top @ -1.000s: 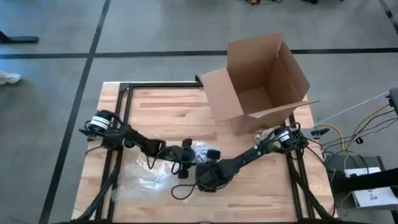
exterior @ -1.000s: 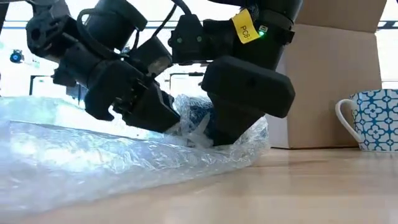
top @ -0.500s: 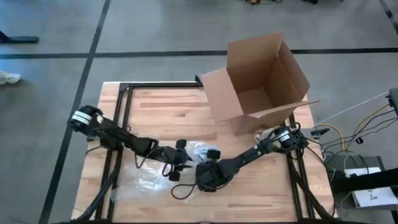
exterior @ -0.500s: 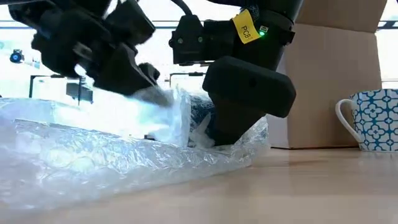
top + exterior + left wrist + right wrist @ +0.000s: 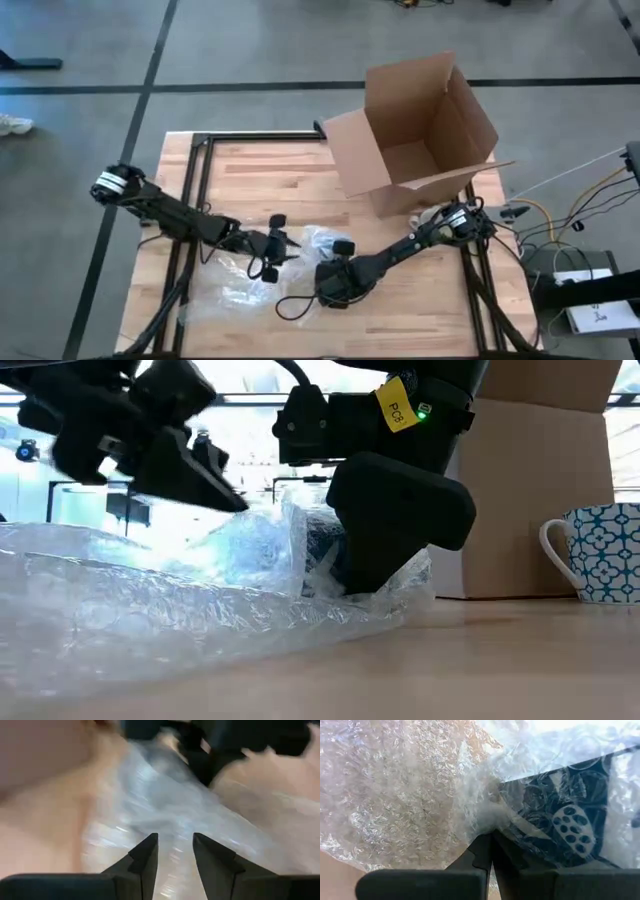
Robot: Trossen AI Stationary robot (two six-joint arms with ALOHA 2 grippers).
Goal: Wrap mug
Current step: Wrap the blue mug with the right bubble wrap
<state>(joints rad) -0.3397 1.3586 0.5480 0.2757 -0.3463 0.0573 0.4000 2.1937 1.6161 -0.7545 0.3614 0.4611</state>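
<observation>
While the bubble wrap (image 5: pixel 245 285) is pinched shut by the right claw (image 5: pixel 330 285), the cardboard box (image 5: pixel 420 130) is seen open and empty from above. Level with the counter (image 5: pixel 480 670), a second patterned mug (image 5: pixel 600 555) is seen unwrapped. Past the parted, empty left claw (image 5: pixel 175 850), film, bare table and the right claw are shown. Past the right claw, the dark mug (image 5: pixel 570 815) is seen half covered; the loose flap could spring back.

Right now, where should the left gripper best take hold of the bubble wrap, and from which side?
Probably at the loose flat part of the bubble wrap lying on the table on the left gripper side, approached from the left. That edge lies free, while the right gripper is shut on the bubble wrap beside the dark patterned mug.
</observation>
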